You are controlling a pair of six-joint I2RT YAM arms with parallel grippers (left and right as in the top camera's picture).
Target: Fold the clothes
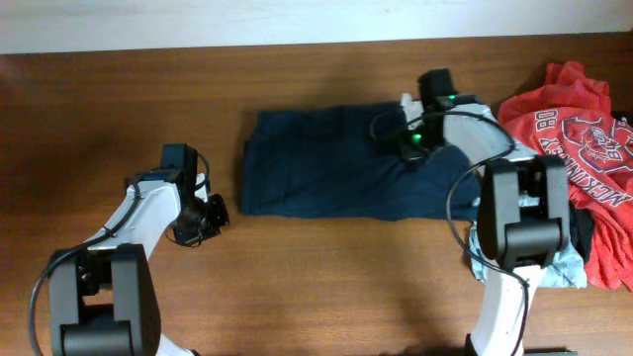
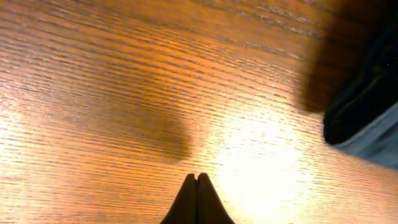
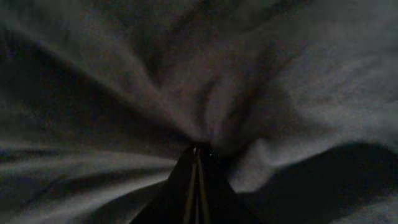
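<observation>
laid flat on the wooden surface (image 1: 326,287), centre toward 1 o'clock: the clothes (image 1: 326,173), a navy rectangle. steer clear of the red shirt pile (image 1: 579,129) at 3 o'clock. with the right hand (image 1: 410,148) pinching bunched cloth inside the right half, lift low and carry across evenly. bring in the left hand (image 1: 213,213), pressed together and empty at 8 o'clock, to pin the near hem.

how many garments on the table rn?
4: navy clothes mid-table, pinched by the right gripper; red shirt, dark piece and pale blue piece piled at right edge. More may be hidden there.
</observation>
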